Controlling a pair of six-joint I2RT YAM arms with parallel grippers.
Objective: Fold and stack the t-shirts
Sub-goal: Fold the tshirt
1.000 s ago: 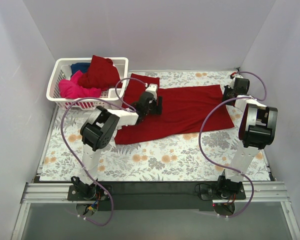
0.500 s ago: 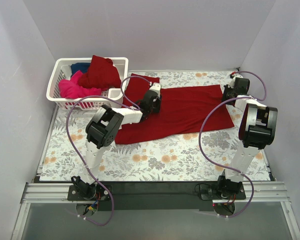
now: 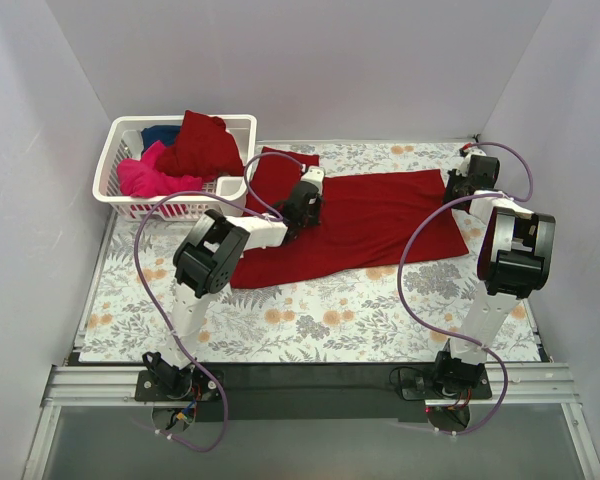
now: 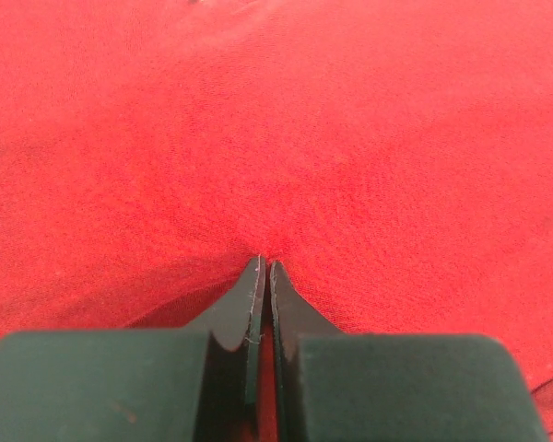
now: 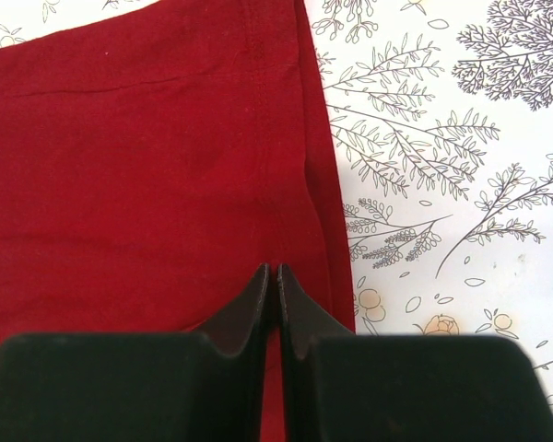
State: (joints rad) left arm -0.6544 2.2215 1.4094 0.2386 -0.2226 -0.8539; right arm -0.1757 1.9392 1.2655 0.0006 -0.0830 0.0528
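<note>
The left fingers are clenched tight on the dark red t-shirt, and wrinkles run in toward their tips, so they seem to have pinched a thin bit of cloth. The right fingers are clenched too, with their tips down at the shirt's stitched edge. Whether any cloth is caught between them I cannot tell.

The main risk is an uneven lift. If only the left side has a hold, the shirt would drag and bunch instead of folding flat. The left pinch sits in the middle of the cloth rather than at an edge, so it may take just the top layer, or slip off thin fabric. Pulling toward the basket could also snag the sleeve that lies just beside it.

The shirt lies spread across the far half of the bench, mostly flat, with its near edge uneven and one end reaching up beside the basket. It looks soft and limp and is not yet folded. In the basket wait a second dark red shirt, a pink shirt and a blue shirt, all crumpled.
</note>
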